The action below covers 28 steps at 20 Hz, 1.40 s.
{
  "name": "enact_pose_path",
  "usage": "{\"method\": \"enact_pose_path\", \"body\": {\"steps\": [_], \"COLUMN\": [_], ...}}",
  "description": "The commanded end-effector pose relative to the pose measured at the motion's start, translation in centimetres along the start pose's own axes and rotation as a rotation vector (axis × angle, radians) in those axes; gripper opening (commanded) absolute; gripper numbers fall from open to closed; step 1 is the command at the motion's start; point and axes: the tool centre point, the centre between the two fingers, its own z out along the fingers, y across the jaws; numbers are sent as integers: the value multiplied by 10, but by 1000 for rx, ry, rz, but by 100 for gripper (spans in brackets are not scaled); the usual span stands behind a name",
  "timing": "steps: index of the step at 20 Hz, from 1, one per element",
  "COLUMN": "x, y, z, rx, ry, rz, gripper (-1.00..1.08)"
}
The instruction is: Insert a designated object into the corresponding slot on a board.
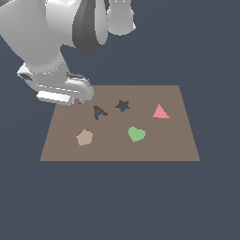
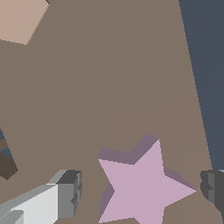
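Note:
The designated object, a pale lilac-pink star block [image 2: 144,186], lies flat on the brown board [image 2: 109,78]. My gripper [image 2: 141,191] is open and straddles it, with one finger [image 2: 68,192] on each side and a small gap at both. In the exterior view the gripper [image 1: 75,99] hangs low over the board's [image 1: 117,150] far corner on the exterior view's left, and only a sliver of the star block [image 1: 73,102] shows beneath it. The slot [image 1: 123,106], a dark star-shaped cutout, sits farther toward the exterior view's right.
A dark letter-A cutout [image 1: 99,112] lies between the gripper and the slot. A tan pentagon [image 1: 84,137], a green heart [image 1: 136,134] and a red triangle [image 1: 160,112] also sit on the board. The pentagon [image 2: 19,19] shows in the wrist view too.

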Motion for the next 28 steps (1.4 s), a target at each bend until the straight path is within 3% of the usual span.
{"method": "enact_pose_path", "body": {"steps": [1, 3, 4, 18, 28], "x": [0, 0, 0, -1, -13], "y": [0, 1, 1, 0, -17], "z": [6, 8, 8, 7, 6], "rx": [0, 0, 0, 1, 0], "ry": [0, 0, 0, 0, 0], "rz": [0, 0, 0, 6, 99], "gripper": [100, 100, -100, -100, -100]}}
